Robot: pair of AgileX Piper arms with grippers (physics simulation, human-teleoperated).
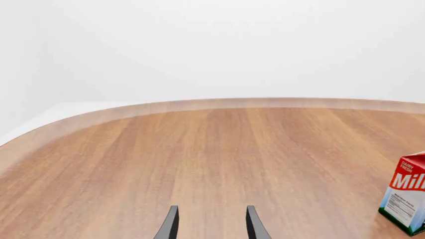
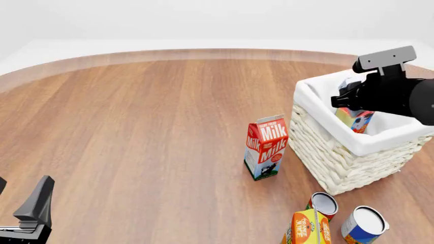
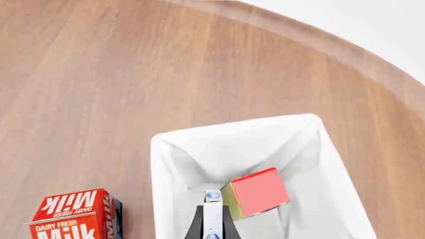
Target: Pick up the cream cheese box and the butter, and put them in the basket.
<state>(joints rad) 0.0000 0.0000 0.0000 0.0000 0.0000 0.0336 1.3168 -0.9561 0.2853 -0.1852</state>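
The red and orange butter carton (image 3: 255, 193) already leans inside the white woven basket (image 3: 169, 164), at the right of frame; the right pincer (image 3: 213, 225) above it pinches a whitish cream cheese box (image 3: 212, 211), still to drop. The left pincer (image 1: 211, 223) gapes empty.

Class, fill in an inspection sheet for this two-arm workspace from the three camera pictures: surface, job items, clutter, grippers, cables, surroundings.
Surface: round-edged wooden table, no marks seen.
Job's things: butter stands tilted inside the basket; a small whitish box, probably the cream cheese box, sits between the right gripper's fingers over the basket.
Clutter: milk carton upright just left of the basket; two cans and an orange juice carton in front of the basket.
Grippers: left gripper open, holding nothing, low over bare table; right gripper shut on the whitish box.
Cables: nothing seen.
Surroundings: plain white backdrop, nothing else seen.
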